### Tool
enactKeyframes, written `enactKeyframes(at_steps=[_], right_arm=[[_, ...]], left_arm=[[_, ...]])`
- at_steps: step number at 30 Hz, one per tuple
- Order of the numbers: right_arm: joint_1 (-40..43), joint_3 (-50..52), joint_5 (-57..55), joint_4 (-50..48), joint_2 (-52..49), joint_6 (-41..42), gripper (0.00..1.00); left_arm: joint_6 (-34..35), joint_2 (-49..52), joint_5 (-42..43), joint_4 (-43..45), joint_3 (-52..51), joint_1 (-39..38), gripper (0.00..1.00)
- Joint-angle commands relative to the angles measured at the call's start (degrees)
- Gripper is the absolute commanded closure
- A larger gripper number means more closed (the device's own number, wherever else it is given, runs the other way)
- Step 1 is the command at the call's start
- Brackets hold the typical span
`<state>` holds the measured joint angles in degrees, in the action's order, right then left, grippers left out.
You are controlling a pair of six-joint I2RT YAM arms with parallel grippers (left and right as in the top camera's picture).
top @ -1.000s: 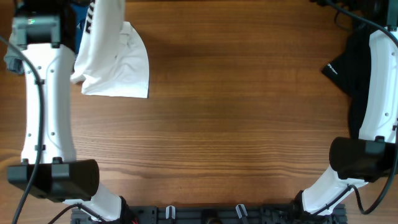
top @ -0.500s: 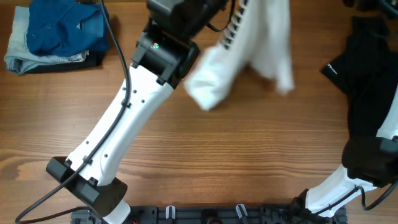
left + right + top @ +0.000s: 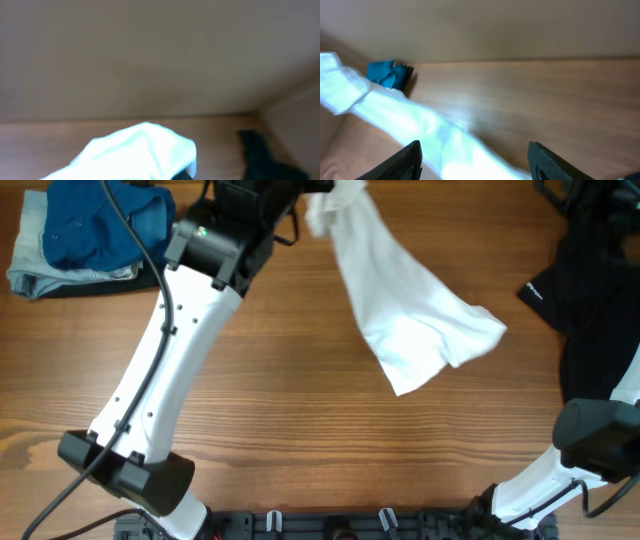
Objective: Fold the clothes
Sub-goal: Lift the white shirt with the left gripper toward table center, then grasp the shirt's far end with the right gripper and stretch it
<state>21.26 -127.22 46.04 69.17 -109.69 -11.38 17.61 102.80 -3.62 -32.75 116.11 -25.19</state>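
Overhead, the left arm [image 3: 160, 370] reaches from its base at the near left edge toward the far middle of the worktop [image 3: 300, 430]. The left jaws sit at the far edge under the dark wrist block. They are pressed fully together on a bunched end of the white shirt [image 3: 420, 320].

The shirt runs from that pinch rightward and nearer, widening into a broad flap with its lower corners about mid-worktop. I cannot tell whether the flap rests on the wood or hangs above it. The left wrist view is blurred: a white mound of cloth low in the frame, with a dark strip of cloth to its right.

The black garment [image 3: 590, 300] lies crumpled at the far right, with a small white logo [image 3: 533, 290] on its left corner. A strip of bare wood separates it from the shirt. The right arm [image 3: 600, 442] rises at the near right corner, and its white upper link overlaps the garment at the right edge.

The right jaws just show overhead at the far edge, toward the right. In the right wrist view the 2 dark fingers [image 3: 409, 161] stand wide apart and grip nothing. The shirt crosses that view as a blurred white band from the left edge to the bottom middle. How close it comes to the fingers I cannot tell.

A stack of folded clothes [image 3: 85, 235] sits in the far left corner, blue on top, pale denim beneath and a dark layer lowest. It is well apart from the shirt.
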Motion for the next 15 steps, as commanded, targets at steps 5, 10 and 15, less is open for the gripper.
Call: enactKeyframes(at_steps=[5, 10, 15], right_arm=[[-6.82, -0.59, -5.6, 13.18, -0.57, -5.11, 0.21], [-14.49, 0.52, -22.32, 19.65, -0.57, 5.88, 0.18], [-22.49, 9.81, -30.23, 18.93, -0.57, 16.61, 0.19]], left_arm=[[-0.92, 7.67, -2.08, -5.95, 0.79, 7.58, 0.96], [-0.92, 10.82, -2.08, -6.64, 0.79, 11.85, 0.96], [-0.46, 12.59, -2.03, -11.78, 0.79, 16.09, 0.96]])
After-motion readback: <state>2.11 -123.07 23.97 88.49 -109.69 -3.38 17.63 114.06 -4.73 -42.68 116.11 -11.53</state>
